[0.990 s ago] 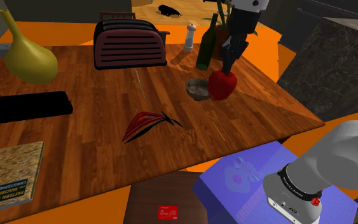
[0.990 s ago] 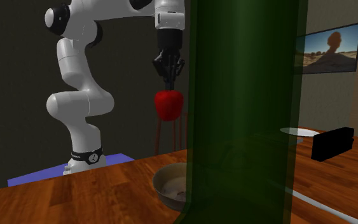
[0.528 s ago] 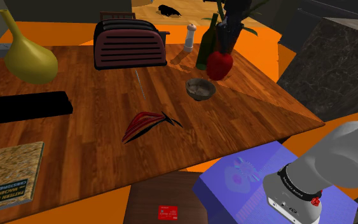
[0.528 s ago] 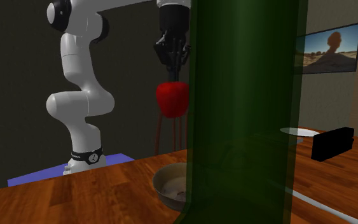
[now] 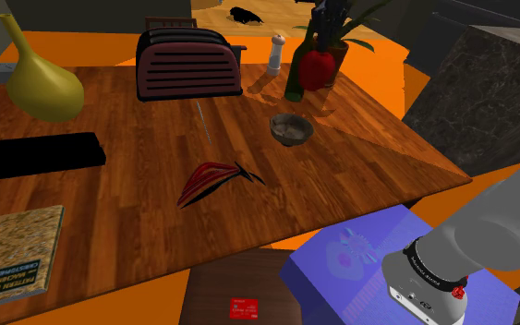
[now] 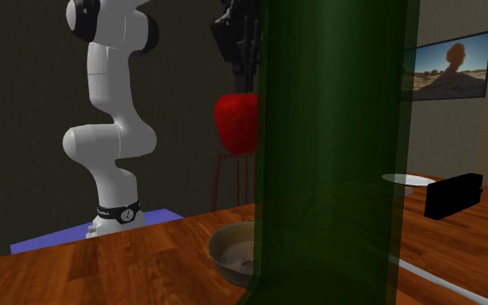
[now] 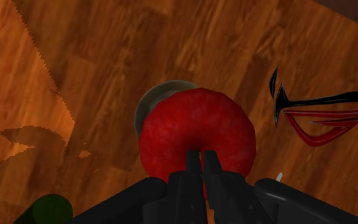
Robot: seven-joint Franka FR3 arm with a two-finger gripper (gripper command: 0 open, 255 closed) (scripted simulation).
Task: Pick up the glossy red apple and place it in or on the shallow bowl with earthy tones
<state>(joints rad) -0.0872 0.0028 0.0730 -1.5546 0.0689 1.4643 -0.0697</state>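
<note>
My black gripper [image 5: 320, 48] is shut on the top of the glossy red apple [image 5: 317, 67], which hangs high over the wooden table. The shallow grey-brown bowl [image 5: 291, 128] sits on the table below it, nearer the shoulder camera. In the second exterior view the apple [image 6: 236, 123] hangs from the gripper [image 6: 249, 87] well above the bowl [image 6: 231, 254]. Along the gripper [image 7: 201, 164] in the wrist view, the apple [image 7: 196, 137] covers most of the bowl [image 7: 160, 94] far beneath; its rim peeks out beside the apple.
A green bottle [image 5: 298, 72] stands just behind the bowl and looms across the second exterior view [image 6: 337, 147]. A toaster [image 5: 188, 63], pepper mill [image 5: 275, 54], yellow vase [image 5: 38, 78], black box [image 5: 31, 155], book [image 5: 13, 249] and a red-black curved object [image 5: 213, 177] share the table.
The gripper has risen with the apple, moving up and slightly to the left in the shoulder view, from beside the bowl to high over the table near the bottle.
</note>
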